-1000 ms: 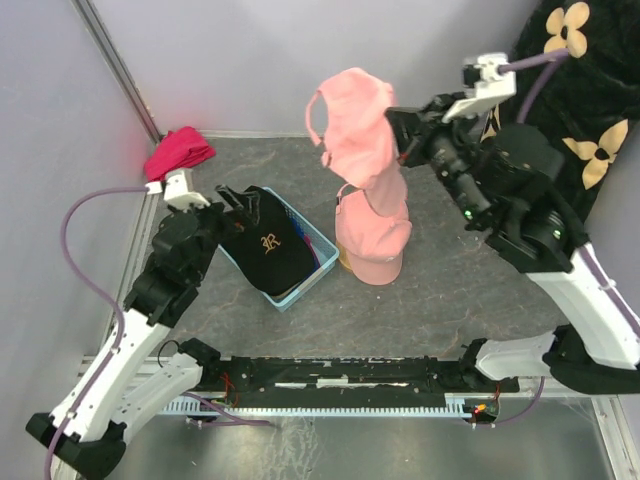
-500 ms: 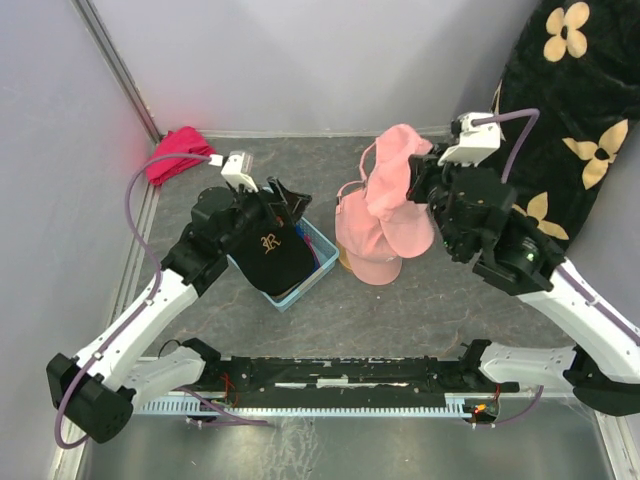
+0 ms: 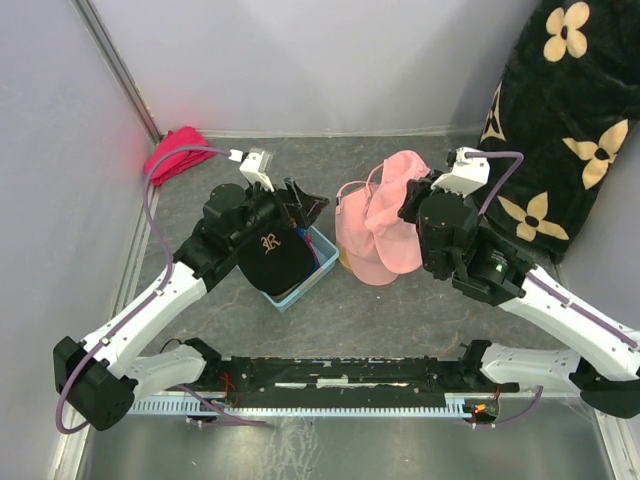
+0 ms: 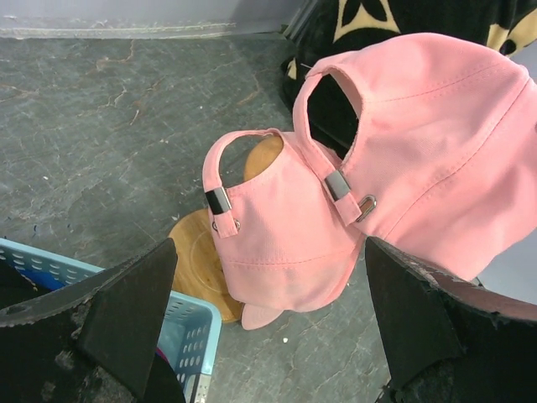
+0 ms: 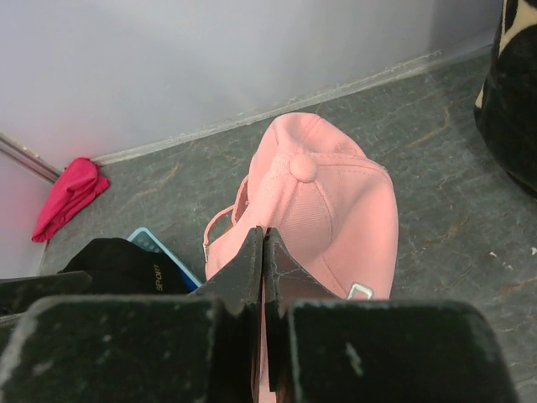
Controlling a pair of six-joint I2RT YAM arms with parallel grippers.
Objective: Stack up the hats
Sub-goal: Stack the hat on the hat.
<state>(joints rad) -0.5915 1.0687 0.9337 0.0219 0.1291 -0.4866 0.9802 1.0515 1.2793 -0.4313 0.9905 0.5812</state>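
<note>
Wooden stand (image 4: 195, 267): it stands near the middle of the grey bench (image 3: 400, 312). Only its round base and a bit of its top can be seen.
Lower pink cap (image 3: 357, 232): it sits on the wooden stand and covers its top. The strap side is turned to the left arm.
Upper pink cap (image 3: 402, 212): it is held at the right side of the stand and leans partly over the lower pink cap. Whether the two touch, I cannot tell.
Right jaws: pressed together, clamped on the edge of the upper pink cap, just right of the stand.
Left jaws: wide apart and holding nothing, just left of the stand.
Black cap (image 3: 270, 255): it lies in the blue basket (image 3: 305, 285), left of the stand, with the gold logo facing up.
Blue basket: on the bench, just beside the stand's base on the left.
Red cloth (image 3: 178, 155): well to the left of the stand, in the far corner.
Black flowered fabric (image 3: 560, 110): to the right of the stand, against the wall.
</note>
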